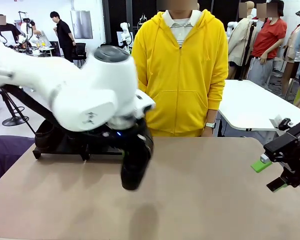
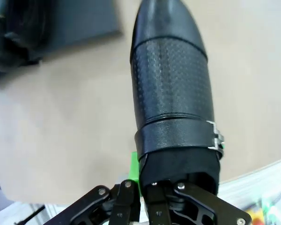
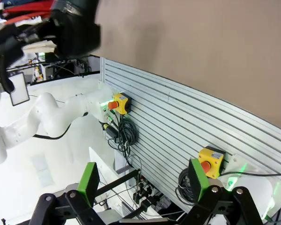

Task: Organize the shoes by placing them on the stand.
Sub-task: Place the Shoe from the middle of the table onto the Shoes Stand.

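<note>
The left fingers (image 2: 139, 187) clamped a shoe (image 2: 171, 93) by its heel opening, toe hanging mid-frame above the surface (image 1: 200, 190), likely for carrying to the stand (image 1: 60, 145) at left. The right fingers (image 3: 143, 183) stood wide, idle.

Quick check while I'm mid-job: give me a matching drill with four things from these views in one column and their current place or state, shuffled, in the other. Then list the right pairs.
Things:
1. left hand
2. right hand
3. stand
4. person's hoodie

States:
A. yellow, at the far side of the table
B. shut on a black shoe, hanging above the tabletop
C. open, holding nothing, off the table's right edge
D. low and black, on the table's far left, behind the left arm

Pairs: 1-B, 2-C, 3-D, 4-A
</note>
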Controlling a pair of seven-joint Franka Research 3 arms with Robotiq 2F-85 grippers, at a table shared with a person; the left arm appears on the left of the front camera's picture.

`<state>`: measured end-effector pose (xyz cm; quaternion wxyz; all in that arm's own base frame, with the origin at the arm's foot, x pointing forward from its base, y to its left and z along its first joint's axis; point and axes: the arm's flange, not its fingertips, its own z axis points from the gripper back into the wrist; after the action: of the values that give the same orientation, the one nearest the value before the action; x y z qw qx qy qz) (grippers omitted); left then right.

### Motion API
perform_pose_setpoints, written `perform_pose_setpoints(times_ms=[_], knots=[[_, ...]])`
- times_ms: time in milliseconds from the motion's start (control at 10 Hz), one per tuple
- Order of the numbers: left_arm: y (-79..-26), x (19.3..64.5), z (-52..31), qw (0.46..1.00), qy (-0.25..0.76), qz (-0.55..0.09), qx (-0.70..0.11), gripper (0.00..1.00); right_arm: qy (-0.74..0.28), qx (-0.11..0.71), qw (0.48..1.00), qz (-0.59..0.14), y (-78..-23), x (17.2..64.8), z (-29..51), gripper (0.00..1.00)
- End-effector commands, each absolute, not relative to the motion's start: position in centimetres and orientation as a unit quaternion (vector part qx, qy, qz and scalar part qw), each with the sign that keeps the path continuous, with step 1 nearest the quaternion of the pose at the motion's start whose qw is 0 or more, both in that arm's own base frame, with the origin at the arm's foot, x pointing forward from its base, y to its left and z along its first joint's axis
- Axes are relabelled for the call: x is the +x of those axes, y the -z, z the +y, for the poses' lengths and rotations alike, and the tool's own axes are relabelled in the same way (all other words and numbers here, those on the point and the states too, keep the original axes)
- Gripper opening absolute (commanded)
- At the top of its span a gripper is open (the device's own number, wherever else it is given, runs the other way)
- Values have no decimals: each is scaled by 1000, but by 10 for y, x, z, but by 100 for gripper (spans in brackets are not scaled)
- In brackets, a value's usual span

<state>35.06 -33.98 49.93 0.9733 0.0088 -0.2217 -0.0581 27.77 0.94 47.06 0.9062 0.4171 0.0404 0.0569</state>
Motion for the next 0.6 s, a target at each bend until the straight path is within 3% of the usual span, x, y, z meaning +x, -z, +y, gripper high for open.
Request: perform_pose_setpoints(times_ms=[0,100,200,300,500], knots=[[-502,365,-311,951,2,-310,9,0,-68,426,901,36,-470,279,9,100],[-508,376,-299,947,3,-320,5,0,-68,426,901,36,-470,279,9,100],[-513,391,-287,965,-21,-262,-23,0,-68,426,901,36,-470,279,9,100],[-522,372,-296,957,9,-291,5,0,-68,426,901,36,-470,279,9,100],[-522,372,-296,957,9,-291,5,0,-68,426,901,36,-470,279,9,100]])
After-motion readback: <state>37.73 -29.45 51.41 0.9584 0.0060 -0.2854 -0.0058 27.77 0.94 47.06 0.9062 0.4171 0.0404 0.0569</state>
